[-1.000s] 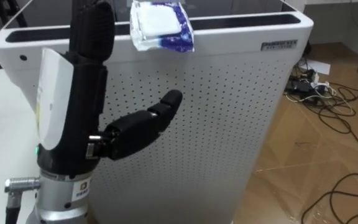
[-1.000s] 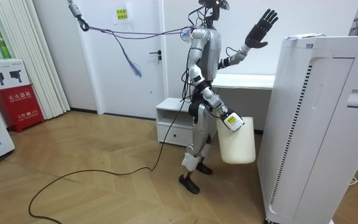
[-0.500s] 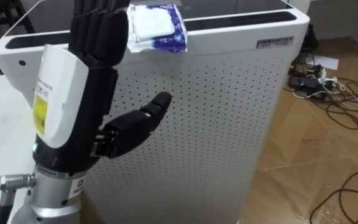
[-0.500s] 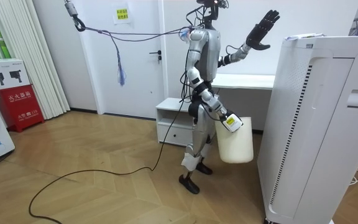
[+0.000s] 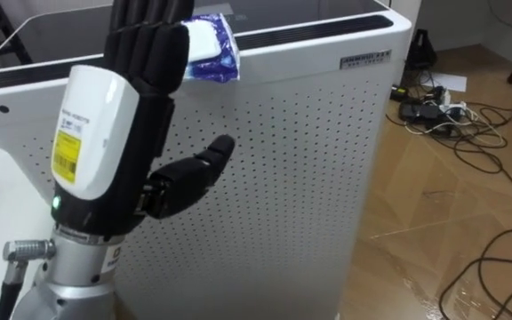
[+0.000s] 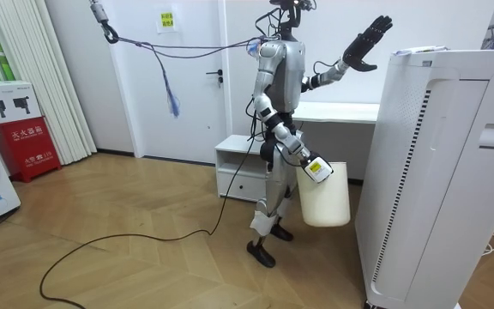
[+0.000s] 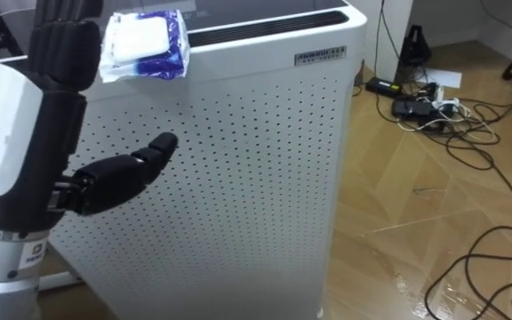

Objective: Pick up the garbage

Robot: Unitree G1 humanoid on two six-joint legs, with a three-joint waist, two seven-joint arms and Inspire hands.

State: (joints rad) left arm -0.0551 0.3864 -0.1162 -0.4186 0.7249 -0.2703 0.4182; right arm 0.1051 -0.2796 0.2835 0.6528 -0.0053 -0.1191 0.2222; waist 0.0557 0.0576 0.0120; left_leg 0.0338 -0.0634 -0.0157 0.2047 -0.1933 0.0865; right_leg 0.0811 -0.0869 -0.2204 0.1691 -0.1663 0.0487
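Note:
A blue-and-white wrapped packet (image 5: 210, 50) (image 7: 145, 43) lies on the top front edge of a tall white perforated appliance (image 5: 309, 169) (image 6: 440, 172). My left hand (image 5: 118, 133) (image 7: 25, 133) (image 6: 367, 41) is raised, open, with straight fingers up, short of the packet, and the thumb out in front of the perforated panel. In the left eye view the fingers cover the packet's left edge. Low by my side, my right hand (image 6: 315, 168) is shut on the rim of a white bin (image 6: 324, 196), which hangs off the floor. I stand just left of the appliance in the room view.
Cables and a power strip (image 5: 438, 102) lie on the wooden floor beyond the appliance. A white table (image 6: 341, 112) and a low white cabinet (image 6: 240, 167) stand behind me. A red box (image 6: 24, 142) is at the room view's left.
My left hand has moved closer to the appliance and the packet. The eye views have shifted with my head. The bin hangs as before.

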